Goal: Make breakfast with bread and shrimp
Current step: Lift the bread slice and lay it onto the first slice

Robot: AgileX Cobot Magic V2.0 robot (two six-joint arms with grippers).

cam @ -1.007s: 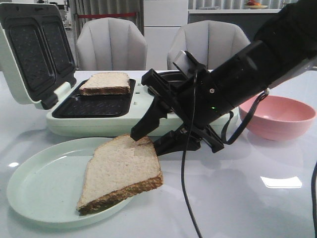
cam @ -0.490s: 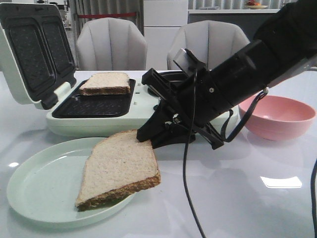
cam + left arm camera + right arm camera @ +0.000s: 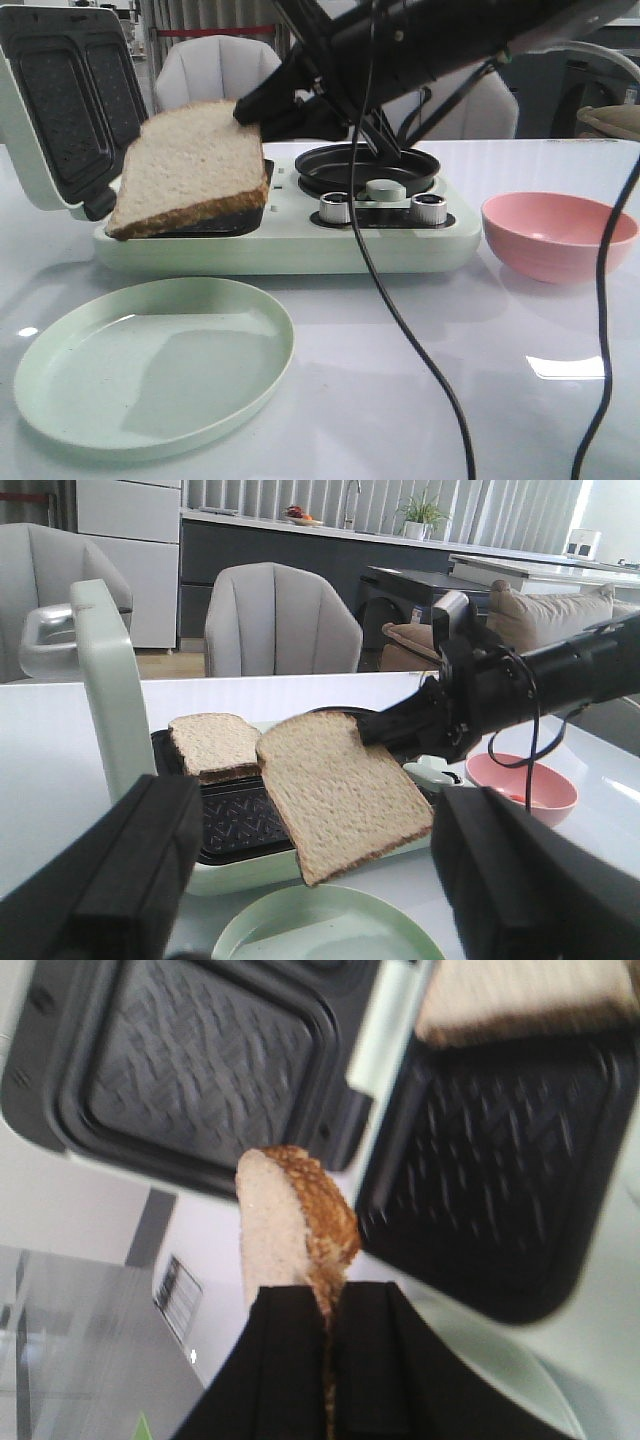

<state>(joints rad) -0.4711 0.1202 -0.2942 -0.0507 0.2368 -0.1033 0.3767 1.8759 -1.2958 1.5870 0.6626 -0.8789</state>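
Though pinched only at one crust corner by the right gripper (image 3: 250, 106), with jaws closed narrow on the thin edge, carried well clear of the table: the lifted bread slice (image 3: 190, 165), tilted, far crust drooping low. Gripped at a corner, probably, so as to leave the broad face free for laying flat. Confirmed in the right wrist view, with black fingers (image 3: 290, 1360) sandwiching the crust edge-on.

Hanging in front of the open sandwich maker (image 3: 300, 245), over its near edge and above the dark grill well (image 3: 235, 825). Seemingly meant for stacking over the second bread slice (image 3: 212, 745), already lying in that well toward the back. Propped upright at the left side, the lid (image 3: 60, 100), leaving the way open from above and from the front.

Below and nearer the camera, left bare on the table: the pale green plate (image 3: 150, 370). Off to the robot's right, beside the maker, a pink bowl (image 3: 555, 235).

Spread wide and holding nothing, high and back from the work, apparently out of the other arm's way: the left gripper (image 3: 320, 875).

No telling where the shrimp lies; possibly inside the bowl, though nothing clear enough to say so.
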